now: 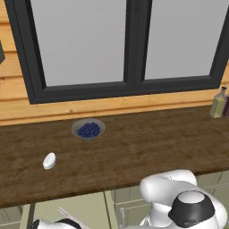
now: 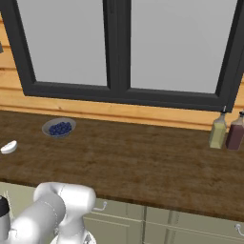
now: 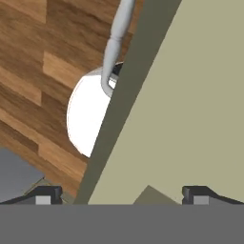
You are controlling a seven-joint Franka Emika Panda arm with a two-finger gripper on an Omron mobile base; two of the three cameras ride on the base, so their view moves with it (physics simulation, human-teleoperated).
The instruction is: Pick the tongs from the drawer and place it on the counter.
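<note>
Fingers (image 3: 122,195) wide apart over the drawer (image 3: 190,119).
Below the counter (image 1: 134,152), the tongs (image 1: 67,212) look light, stiff, slippery; grip both arms mid-length.

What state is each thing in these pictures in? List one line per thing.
End effector: open, holding nothing.
Drawer: pulled out, pale floor bare where shown.
Tongs: lying in the drawer, ungrasped.
Bowl: upright, holding blueberries.
White oval object: lying on the counter.
Two bottles: upright.
</note>
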